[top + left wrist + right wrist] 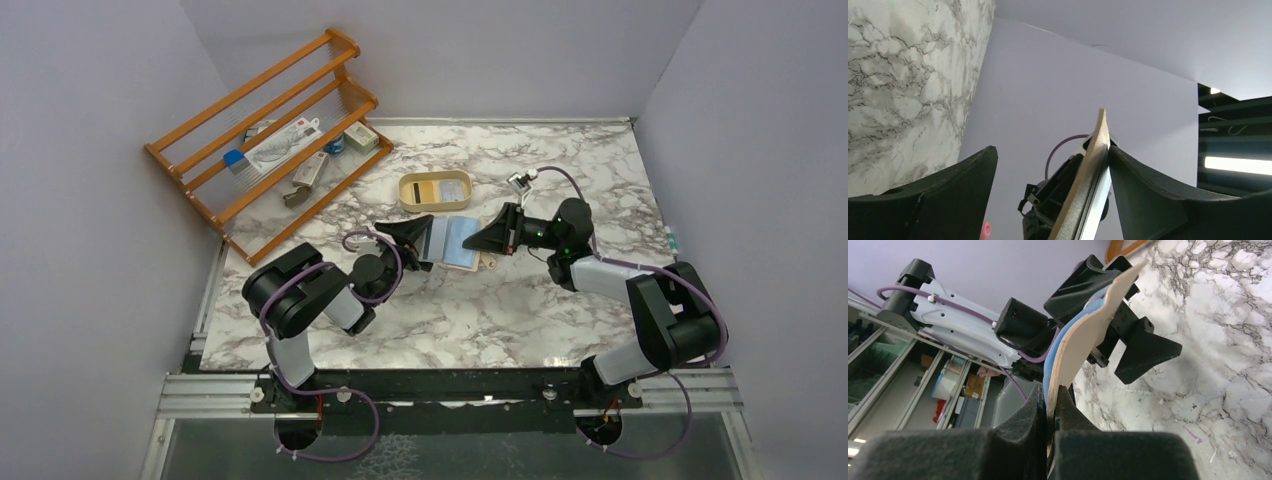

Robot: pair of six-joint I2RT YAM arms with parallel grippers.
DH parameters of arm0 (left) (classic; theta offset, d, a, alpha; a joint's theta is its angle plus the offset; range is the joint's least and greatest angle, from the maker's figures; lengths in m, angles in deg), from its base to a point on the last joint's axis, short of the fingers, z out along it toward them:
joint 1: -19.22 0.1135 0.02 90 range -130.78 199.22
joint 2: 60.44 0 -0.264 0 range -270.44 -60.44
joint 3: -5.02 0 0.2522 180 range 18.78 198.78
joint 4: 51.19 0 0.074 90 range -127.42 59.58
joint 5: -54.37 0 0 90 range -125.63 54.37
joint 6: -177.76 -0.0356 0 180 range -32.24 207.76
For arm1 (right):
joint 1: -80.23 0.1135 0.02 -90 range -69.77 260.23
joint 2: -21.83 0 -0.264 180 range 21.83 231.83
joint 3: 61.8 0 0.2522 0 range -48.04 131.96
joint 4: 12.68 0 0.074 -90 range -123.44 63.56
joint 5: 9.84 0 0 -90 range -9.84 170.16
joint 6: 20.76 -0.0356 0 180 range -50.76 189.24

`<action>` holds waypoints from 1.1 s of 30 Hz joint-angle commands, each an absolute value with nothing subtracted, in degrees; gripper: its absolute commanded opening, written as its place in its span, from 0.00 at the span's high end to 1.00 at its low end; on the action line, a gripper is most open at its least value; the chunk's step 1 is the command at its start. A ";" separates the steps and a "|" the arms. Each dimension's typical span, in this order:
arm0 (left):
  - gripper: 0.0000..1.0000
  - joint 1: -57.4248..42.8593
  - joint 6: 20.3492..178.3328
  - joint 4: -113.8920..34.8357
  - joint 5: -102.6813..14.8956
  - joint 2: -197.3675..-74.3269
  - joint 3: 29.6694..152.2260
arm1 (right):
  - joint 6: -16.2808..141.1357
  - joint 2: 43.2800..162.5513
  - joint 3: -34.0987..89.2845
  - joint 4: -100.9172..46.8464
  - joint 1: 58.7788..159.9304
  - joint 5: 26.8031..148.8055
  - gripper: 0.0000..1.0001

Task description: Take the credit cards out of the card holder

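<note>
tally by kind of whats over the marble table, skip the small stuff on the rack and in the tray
black two-finger grippers: 2 (left gripper, right gripper)
tan leather folding card holder: 1
light blue plastic card in it: 1
cream-yellow oval tray: 1
orange wooden rack: 1
total: 6

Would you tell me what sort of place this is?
Probably a robotics lab test cell: plain walls box in a marble-patterned tabletop, an aluminium rail edges it, and storage shelves stand beyond.
</note>
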State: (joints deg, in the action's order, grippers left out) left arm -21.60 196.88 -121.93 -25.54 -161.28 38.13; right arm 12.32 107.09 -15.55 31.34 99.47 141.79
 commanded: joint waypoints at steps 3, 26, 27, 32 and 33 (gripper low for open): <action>0.20 -22.81 191.38 -137.00 -27.34 -158.47 39.17 | 9.81 107.43 -16.73 37.06 98.89 144.11 0.99; 0.34 -22.79 178.42 -107.32 -18.43 -131.70 35.22 | 8.66 106.94 -16.62 37.73 98.47 145.03 0.99; 0.34 -22.76 177.73 -105.55 -18.14 -130.55 35.48 | 8.61 106.96 -16.47 37.72 98.47 145.15 0.99; 0.44 -22.78 177.20 -102.83 -18.27 -129.01 35.97 | 8.42 107.43 -15.55 37.89 98.50 145.59 0.99; 0.46 -22.75 177.54 -102.83 -18.36 -129.13 35.81 | 8.34 107.50 -15.46 37.90 98.46 145.56 0.99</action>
State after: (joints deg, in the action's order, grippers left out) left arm -23.39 179.16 -104.97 -21.50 -130.44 35.16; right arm 8.34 107.44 -16.10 35.73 99.39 143.52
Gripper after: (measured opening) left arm 0.583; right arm 0.060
